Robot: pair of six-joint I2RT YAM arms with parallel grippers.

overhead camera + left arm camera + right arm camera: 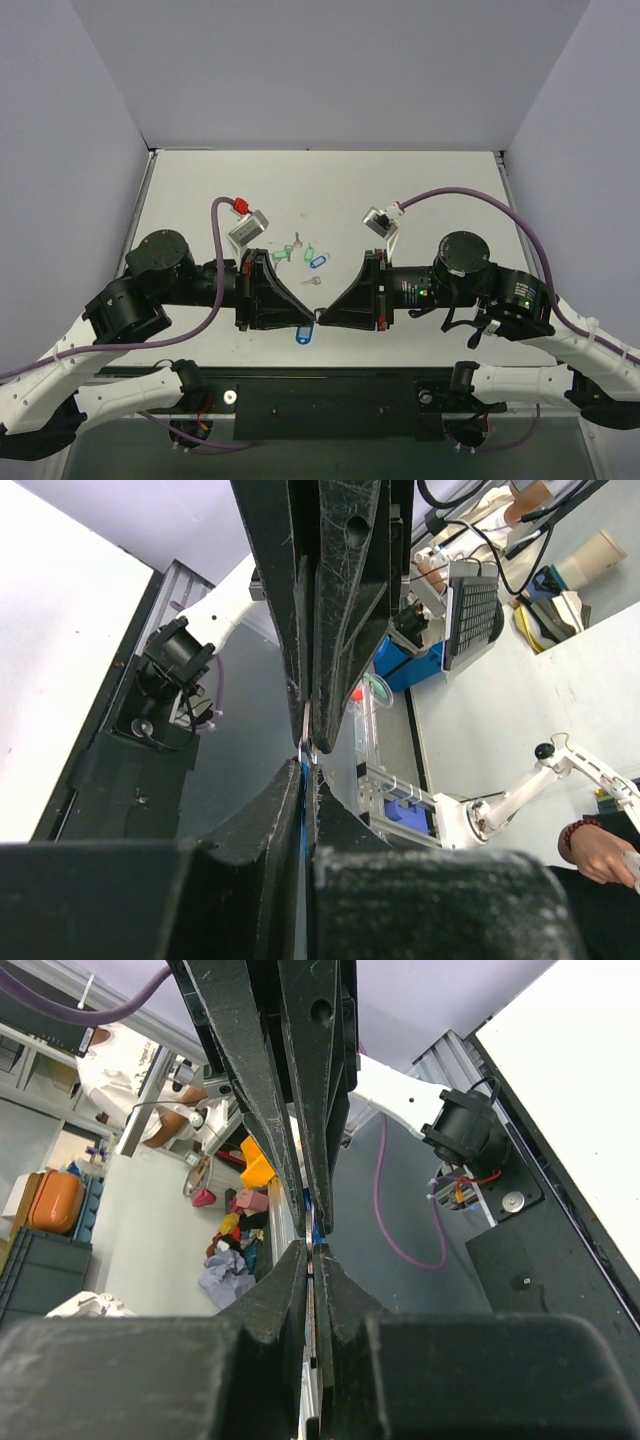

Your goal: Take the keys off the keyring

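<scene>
From above, the left gripper [308, 318] and right gripper [327, 315] meet tip to tip over the table's [430, 190] near edge, and the keyring's blue tag hangs just below. The left wrist view shows the left jaws pinched on a blue sliver of that tag, and the right jaws opposite are clamped on the silver keys [306, 730]. In the right wrist view its own jaws are pressed together on a thin edge

White table [420, 180], pale grey enclosure walls [330, 70], cluttered lab beyond, blue crate [405, 665], orange case [50, 1205]

keys hidden between fingers [285, 300], keyring [305, 334] ring too small
</scene>
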